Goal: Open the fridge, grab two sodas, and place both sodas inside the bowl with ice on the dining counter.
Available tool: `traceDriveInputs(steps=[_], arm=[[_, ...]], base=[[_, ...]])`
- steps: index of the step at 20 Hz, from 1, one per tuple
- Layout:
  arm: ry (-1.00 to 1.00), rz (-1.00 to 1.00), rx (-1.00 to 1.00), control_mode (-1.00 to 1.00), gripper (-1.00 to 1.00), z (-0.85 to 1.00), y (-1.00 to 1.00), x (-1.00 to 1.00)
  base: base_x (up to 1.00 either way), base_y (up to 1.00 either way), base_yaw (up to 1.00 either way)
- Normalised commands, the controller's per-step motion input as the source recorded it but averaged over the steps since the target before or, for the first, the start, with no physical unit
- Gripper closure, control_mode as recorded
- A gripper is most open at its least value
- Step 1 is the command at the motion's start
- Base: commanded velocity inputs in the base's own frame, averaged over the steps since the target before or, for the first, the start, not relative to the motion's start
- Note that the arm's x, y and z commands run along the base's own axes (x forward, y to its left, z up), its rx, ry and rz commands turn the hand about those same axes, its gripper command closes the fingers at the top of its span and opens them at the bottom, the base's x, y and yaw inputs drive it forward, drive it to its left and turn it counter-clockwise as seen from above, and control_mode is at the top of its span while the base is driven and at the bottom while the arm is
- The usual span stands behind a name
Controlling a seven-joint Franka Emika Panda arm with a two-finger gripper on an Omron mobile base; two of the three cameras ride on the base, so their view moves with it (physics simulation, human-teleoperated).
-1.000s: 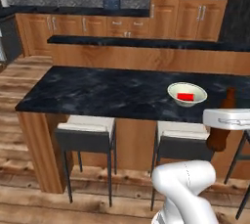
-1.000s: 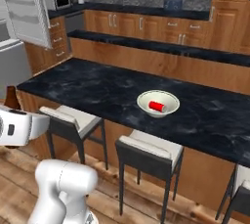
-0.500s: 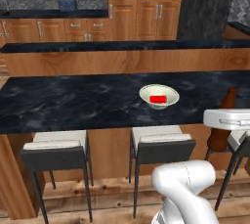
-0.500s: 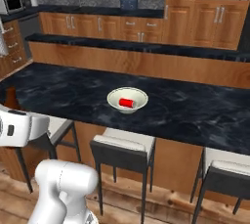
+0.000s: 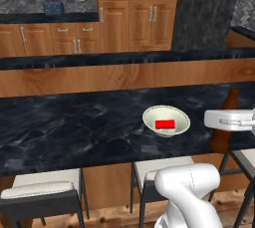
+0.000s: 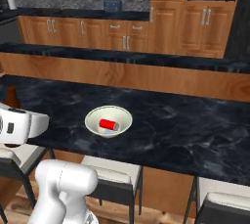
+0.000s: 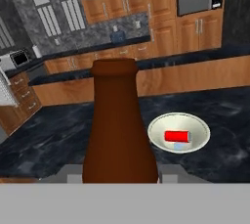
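Cola bottle (image 7: 119,125) upright, pinched in gripper (image 7: 119,176) jaws, at bowl's (image 5: 147,116) 3 o'clock in left base view. Red can (image 5: 165,124) already in bowl on dining counter (image 5: 74,132). Left: carry bottle over, drop in.

Red can (image 5: 165,124) lies in bowl (image 5: 150,115); brown bottle (image 7: 119,125) upright, gripped.
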Motion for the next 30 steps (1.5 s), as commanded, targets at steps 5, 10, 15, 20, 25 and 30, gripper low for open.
traceDriveInputs(steps=[5, 10, 15, 20, 25, 30], arm=[[0.0, 0.0, 0.0, 1.0, 1.0, 0.0, 0.0, 0.0], [0.12, 0.14, 0.07, -1.0, 1.0, -0.09, -0.43, 0.69], [0.22, 0.36, 0.0, -1.0, 1.0, -0.29, -0.26, 0.72], [0.28, 0.44, -0.02, -1.0, 1.0, -0.39, -0.02, 0.77], [0.2, 0.33, 0.0, -1.0, 1.0, -0.44, 0.05, 0.46], [0.03, 0.04, -0.07, -1.0, 1.0, -0.41, 0.03, 0.03]], base=[[0.8, -0.24, 0.0], [0.0, 0.0, 0.0], [0.0, 0.0, 0.0], [0.0, 0.0, 0.0], [0.0, 0.0, 0.0], [0.0, 0.0, 0.0]])
